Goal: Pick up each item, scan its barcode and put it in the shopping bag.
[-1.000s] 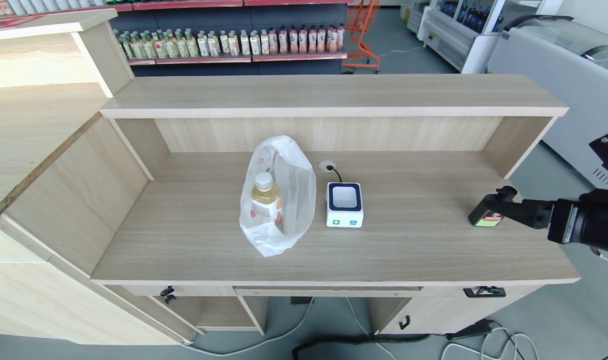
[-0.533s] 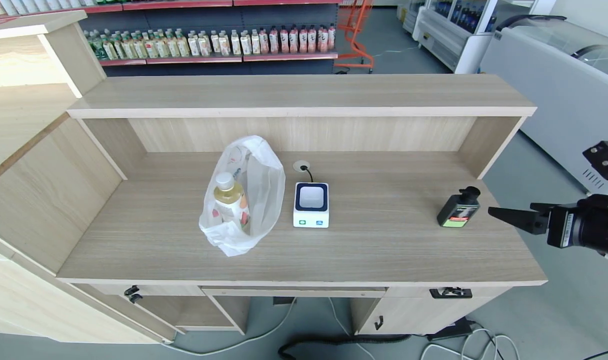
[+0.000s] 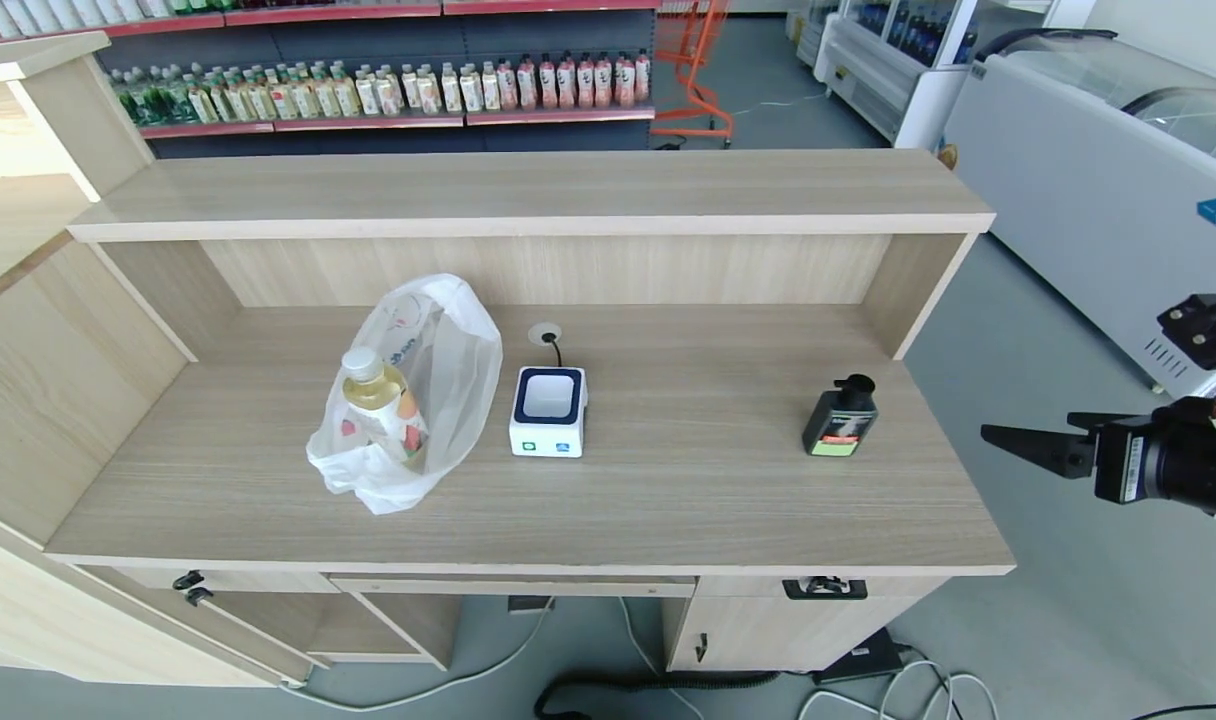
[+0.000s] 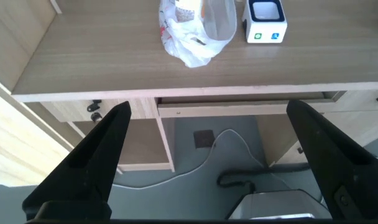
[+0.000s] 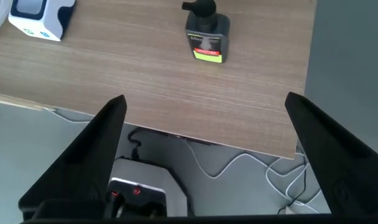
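Left of the scanner (image 3: 547, 410), our shopping bag (image 3: 448, 340) holds one bottle (image 3: 373, 395); the pump bottle (image 3: 839, 420) to its right awaits, with left claw (image 4: 209, 107) and right claw (image 5: 206, 102) released.

**Item Count: Checkout Counter**

- Counter (image 3: 668, 500): 1.
- Shopping bag (image 3: 438, 340): 1, white plastic.
- Drink bottle (image 3: 373, 395): 1, white cap, inside the shopping bag.
- Barcode scanner (image 3: 547, 412): 1, white, with 1 cable.
- Pump bottle (image 3: 839, 420): 1, dark body, green and red label.
- Total bottles on the counter: 2.
- Grippers: 2, the left gripper (image 4: 207, 112) and the right gripper (image 5: 206, 99).
- Shelf bottles (image 3: 368, 92) behind the counter: too many and too small for an exact count.
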### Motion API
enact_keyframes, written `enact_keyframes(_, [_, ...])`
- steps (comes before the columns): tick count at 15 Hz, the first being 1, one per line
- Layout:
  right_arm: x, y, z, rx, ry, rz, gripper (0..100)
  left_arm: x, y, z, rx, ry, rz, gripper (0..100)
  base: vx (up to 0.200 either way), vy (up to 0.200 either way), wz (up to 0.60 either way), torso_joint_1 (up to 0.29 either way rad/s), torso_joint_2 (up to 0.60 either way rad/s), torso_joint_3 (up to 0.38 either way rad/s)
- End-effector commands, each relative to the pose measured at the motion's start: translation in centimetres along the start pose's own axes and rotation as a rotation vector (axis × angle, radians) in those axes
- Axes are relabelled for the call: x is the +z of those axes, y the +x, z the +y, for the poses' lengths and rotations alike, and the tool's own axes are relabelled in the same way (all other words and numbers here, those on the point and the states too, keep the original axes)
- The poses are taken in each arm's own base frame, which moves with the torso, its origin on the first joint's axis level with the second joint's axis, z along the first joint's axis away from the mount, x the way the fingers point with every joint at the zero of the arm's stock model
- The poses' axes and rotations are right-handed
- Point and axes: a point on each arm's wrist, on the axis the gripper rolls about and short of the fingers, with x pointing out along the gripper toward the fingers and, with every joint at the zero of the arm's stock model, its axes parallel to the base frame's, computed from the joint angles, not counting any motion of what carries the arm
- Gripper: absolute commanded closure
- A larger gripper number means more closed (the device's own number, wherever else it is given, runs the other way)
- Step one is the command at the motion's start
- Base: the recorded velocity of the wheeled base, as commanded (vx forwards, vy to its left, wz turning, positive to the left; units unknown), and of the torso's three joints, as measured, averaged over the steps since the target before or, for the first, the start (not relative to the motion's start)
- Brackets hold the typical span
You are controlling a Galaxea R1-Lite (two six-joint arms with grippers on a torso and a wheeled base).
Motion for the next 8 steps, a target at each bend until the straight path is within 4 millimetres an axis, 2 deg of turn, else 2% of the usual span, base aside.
enact_keyframes(1, [-0.1,0.2,-0.1,0.001,0.002,0.009,0,0.0,0.0,0.0,0.000,0.000,-0.003,0,0.000,0.000,0.00,0.000,0.00,0.000])
enact_keyframes(2, [-0.2,0.4,-0.2,-0.001,0.002,0.013,0,0.0,0.0,0.0,0.000,0.001,-0.003,0,0.000,0.000,0.00,0.000,0.00,0.000])
enact_keyframes(5, [-0.5,0.5,-0.8,-0.024,-0.053,0.029,0,0.0,0.0,0.0,0.000,0.003,-0.002,0,0.200,0.000,0.00,-0.002,0.00,0.004])
enact_keyframes(7, [-1.2,1.0,-2.4,-0.068,-0.145,0.069,0,0.0,0.0,0.0,0.000,0.001,-0.003,0,0.200,0.000,0.00,-0.002,0.00,0.007])
enact_keyframes(8, [-1.3,1.6,-3.5,-0.089,-0.213,0.090,0,0.0,0.0,0.0,0.000,0.000,-0.003,0,0.000,0.000,0.00,0.000,0.00,0.000])
